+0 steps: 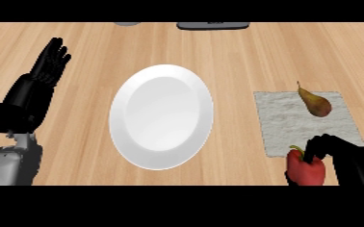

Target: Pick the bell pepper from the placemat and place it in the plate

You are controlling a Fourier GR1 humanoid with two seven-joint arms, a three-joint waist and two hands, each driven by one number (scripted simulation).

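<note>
Currently the left hand (48, 69) rests well to the left of the plate (162, 115), fingers straight and pointing up, holding nothing. Well to the right of the plate, level with its near rim, the right hand (334, 150) has its fingers curled over the top and side of the red bell pepper (305, 170). The pepper is in its grasp at the near corner of the placemat (284, 120). Whether it is lifted clear of the mat I cannot tell.

As I judge it, the hold sits on the upper part of the pepper, close to the stem. A rounded, smooth-skinned fruit held that way may swing or slip out on the way leftward to the plate. A low carry could catch the mat's edge and drag it. It could also knock the plate's raised rim and shove the plate across the desk (235, 57). Letting go too high could let the pepper roll off the shallow plate. The pear (314, 103) lies beyond the hand and seems out of the path.

As for containers, the white plate is bare, with nothing on it. The placemat, right of the plate, carries the pear on its far part and the pepper at its near corner.
</note>
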